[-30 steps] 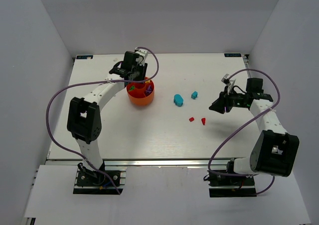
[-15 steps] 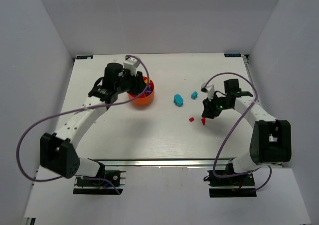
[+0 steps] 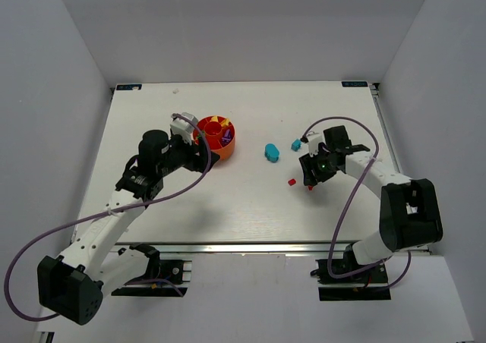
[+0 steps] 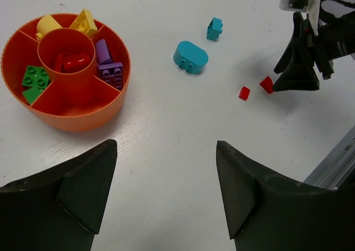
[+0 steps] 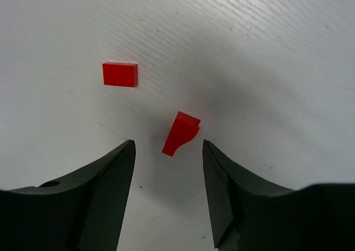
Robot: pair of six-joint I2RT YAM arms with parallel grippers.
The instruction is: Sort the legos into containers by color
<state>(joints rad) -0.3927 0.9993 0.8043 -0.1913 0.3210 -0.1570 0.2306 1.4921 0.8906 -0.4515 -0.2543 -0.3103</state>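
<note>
Our right gripper (image 5: 167, 146) stands open and empty, its jaws straddling a red wedge piece (image 5: 181, 132) at the centre of the right wrist view. A flat red tile (image 5: 120, 74) lies apart from it, toward the upper left. Our left gripper (image 4: 166, 151) is also wide open and holds nothing; the orange tub (image 4: 69, 115) sits in the upper left of its view. Yellow, purple and green legos (image 4: 110, 70) fill separate compartments, and reds fill the central cup (image 4: 49, 44). A rounded teal piece (image 4: 191, 57) and a small teal brick (image 4: 214, 29) wait on the table (image 4: 166, 112). We judge the step in hand to be picking up the wedge. Next we must lower, close squarely on it, and carry it to that cup.
</note>
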